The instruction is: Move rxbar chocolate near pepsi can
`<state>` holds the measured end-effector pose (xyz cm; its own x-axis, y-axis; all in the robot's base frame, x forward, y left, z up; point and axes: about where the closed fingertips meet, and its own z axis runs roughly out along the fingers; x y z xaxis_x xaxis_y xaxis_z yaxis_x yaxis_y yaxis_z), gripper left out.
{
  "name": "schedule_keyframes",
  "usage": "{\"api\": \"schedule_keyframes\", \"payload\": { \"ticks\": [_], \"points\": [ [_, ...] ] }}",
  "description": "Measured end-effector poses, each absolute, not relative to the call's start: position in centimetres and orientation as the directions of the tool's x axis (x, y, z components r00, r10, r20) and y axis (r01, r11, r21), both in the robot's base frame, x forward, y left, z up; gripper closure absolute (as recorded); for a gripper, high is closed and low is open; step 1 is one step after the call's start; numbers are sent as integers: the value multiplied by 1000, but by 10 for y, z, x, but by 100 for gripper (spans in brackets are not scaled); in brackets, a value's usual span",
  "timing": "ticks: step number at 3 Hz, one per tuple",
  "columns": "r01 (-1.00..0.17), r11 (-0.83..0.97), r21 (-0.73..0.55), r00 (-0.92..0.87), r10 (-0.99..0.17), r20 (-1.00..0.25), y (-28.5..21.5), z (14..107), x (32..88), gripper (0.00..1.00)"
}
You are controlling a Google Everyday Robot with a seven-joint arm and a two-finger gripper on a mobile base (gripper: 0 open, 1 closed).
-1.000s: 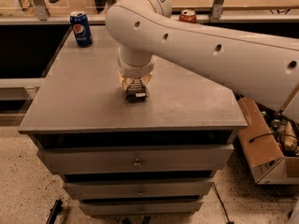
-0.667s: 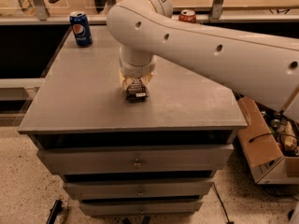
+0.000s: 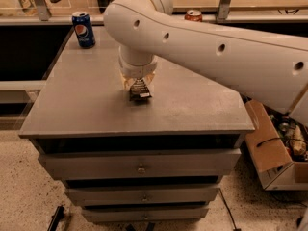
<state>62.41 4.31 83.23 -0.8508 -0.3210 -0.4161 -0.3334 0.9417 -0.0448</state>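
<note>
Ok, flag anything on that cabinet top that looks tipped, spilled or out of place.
Nothing stands out. The pepsi can stands upright at the far left corner. The rxbar chocolate is near the middle, held in the gripper. A red soda can stands upright at the back. No spill or damage shows.

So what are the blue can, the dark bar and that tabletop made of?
The pepsi can: probably metal, glossy printed blue with a silver top. The rxbar chocolate, held in the gripper at mid-table: likely a dark plastic-film wrapper, though hard to tell. The tabletop: matte grey, possibly laminate or painted metal.
</note>
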Motion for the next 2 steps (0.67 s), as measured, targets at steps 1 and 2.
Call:
{"api": "schedule_keyframes", "payload": {
  "ticks": [1, 2],
  "points": [
    [-383, 922, -55, -800, -361, -480, 54, 854, 632, 100],
    [-429, 902, -56, -750, -390, -534, 65, 873, 641, 100]
  ]
}}
